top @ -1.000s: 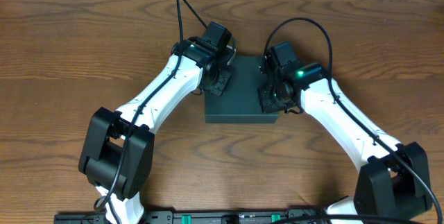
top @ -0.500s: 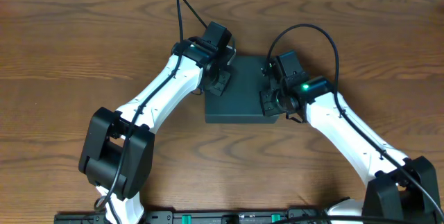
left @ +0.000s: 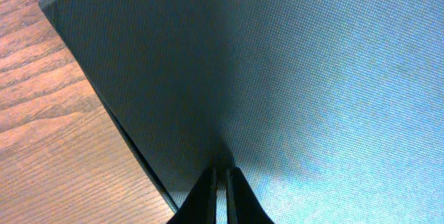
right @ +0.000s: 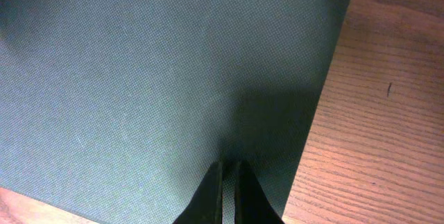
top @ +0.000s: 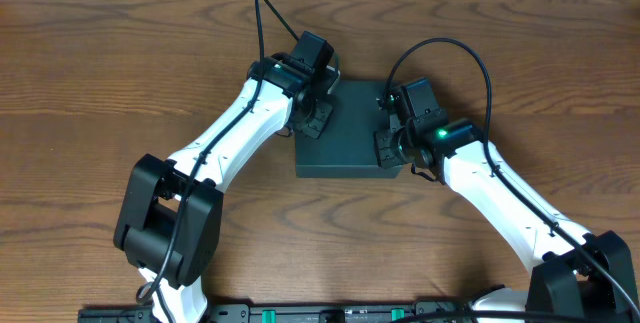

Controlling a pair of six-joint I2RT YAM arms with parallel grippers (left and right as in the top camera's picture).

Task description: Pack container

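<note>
Container (top: 348, 148) closed, on table (top: 120, 63). Left gripper (left: 223, 174) jaws clenched, tips on lid at 10 o'clock. Right gripper (right: 227, 166) jaws clenched, tips on lid at 3 o'clock.

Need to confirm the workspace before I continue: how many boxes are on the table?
1. The dark box lies closed, the left gripper over one side and the right gripper over the opposite side. No second box shows.

Container (top: 347, 148) interior out of sight
</note>
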